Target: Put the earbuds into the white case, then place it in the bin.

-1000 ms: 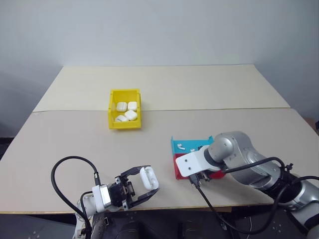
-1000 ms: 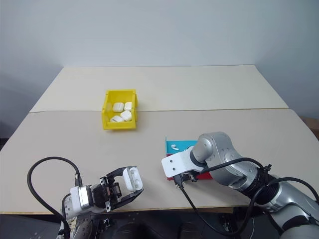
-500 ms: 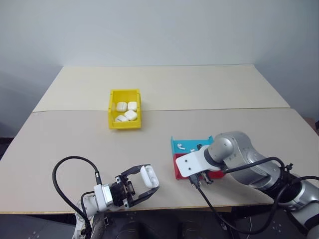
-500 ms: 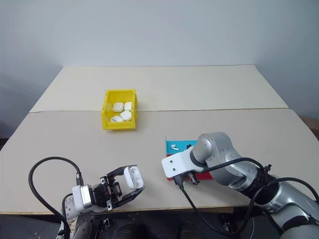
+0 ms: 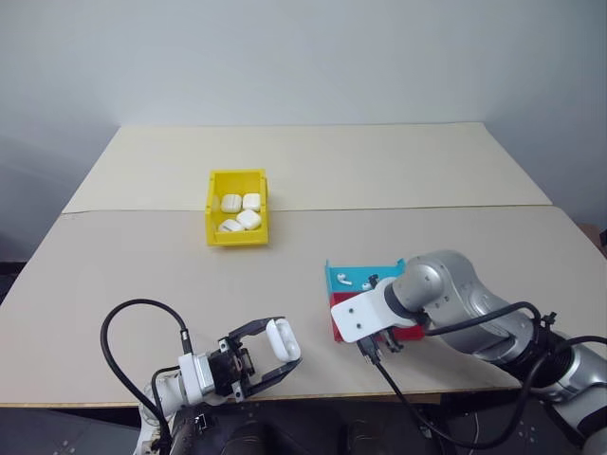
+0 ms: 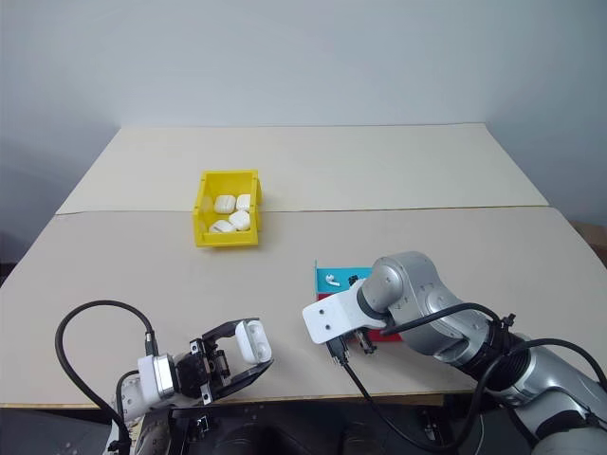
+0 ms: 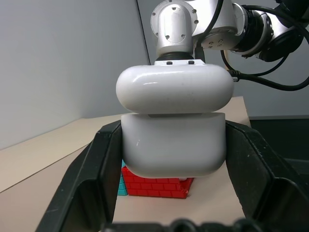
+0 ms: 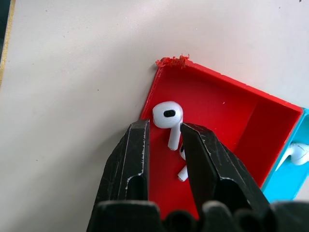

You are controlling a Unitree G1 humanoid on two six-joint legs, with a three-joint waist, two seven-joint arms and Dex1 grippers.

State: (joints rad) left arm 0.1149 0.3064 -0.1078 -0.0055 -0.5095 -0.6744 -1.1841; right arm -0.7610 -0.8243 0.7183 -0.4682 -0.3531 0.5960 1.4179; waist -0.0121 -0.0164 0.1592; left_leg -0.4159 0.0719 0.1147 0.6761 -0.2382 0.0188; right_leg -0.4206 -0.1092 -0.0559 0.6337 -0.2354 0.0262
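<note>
left gripper (image 5: 268,353): I've got the white case (image 7: 173,125) clamped, near the table's front edge
right gripper (image 8: 164,140): fingers narrow, pinching an earbud (image 8: 169,118) over the red tray (image 8: 227,118)
yellow bin (image 5: 236,208): well beyond the red tray, several white cases inside

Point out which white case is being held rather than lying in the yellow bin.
The case near the table's front edge, clamped in the left pincer; the other cases lie loose in the bin.
</note>
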